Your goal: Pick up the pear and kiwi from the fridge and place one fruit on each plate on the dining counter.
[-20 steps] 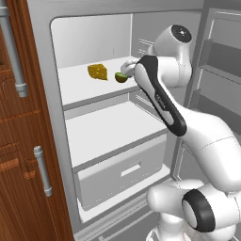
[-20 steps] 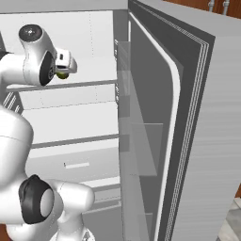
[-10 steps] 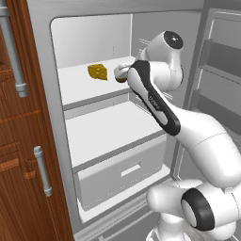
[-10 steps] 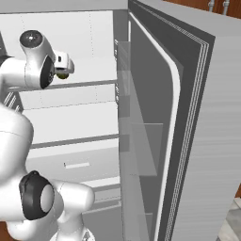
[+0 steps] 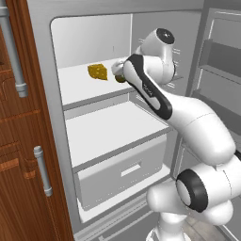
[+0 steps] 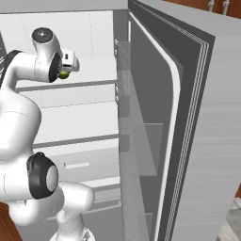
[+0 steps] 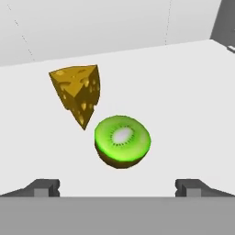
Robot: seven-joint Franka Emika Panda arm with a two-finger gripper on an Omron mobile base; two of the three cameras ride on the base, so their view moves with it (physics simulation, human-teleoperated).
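The pincer (image 7: pixel 117 188) hangs wide and empty, its tips apart to straddle the fruit. Just ahead between them, the halved kiwi (image 7: pixel 122 141) rests on the fridge shelf (image 7: pixel 183 92); beyond it, slightly left, the cheese wedge (image 7: pixel 78 94).

Counted inside the open fridge (image 5: pixel 84 28)

One halved kiwi (image 7: pixel 122 141) and one cheese wedge (image 7: pixel 78 92) are seen on the top shelf (image 7: pixel 183 92). Two white shelves are counted in the left base view, with one white drawer (image 5: pixel 122 174) below them. One fridge door (image 6: pixel 188 141) is shown.
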